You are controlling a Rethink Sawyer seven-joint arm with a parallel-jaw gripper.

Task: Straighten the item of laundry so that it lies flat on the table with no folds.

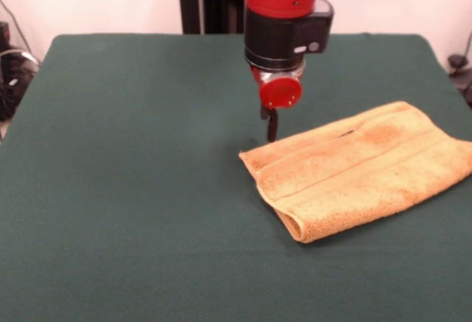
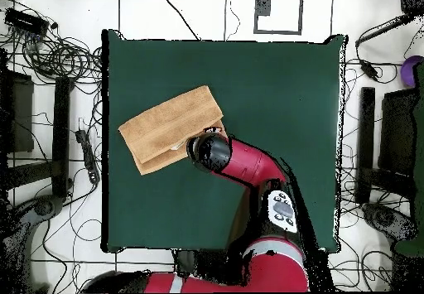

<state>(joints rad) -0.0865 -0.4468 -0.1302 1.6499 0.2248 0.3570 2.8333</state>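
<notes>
The item of laundry (image 1: 361, 167) is an orange-tan terry towel folded over on itself, lying on the right half of the green table (image 1: 110, 152). Its folded edge faces the front, slightly right, and one layer rests on the other. My gripper (image 1: 271, 127) hangs below the red and black arm, its tip right at the towel's far left corner. Its fingers show edge-on below the red cap, so its state does not show. In the overhead view the towel (image 2: 170, 127) lies at the table's (image 2: 273, 84) upper left. There the arm's head covers the gripper and the towel's lower right corner.
In the overhead view, cables (image 2: 58, 55) and dark equipment (image 2: 381, 142) ring the table on the floor. A purple object (image 2: 410, 69) sits at the right edge. The front view shows black gear (image 1: 11, 79) beyond the table's left side.
</notes>
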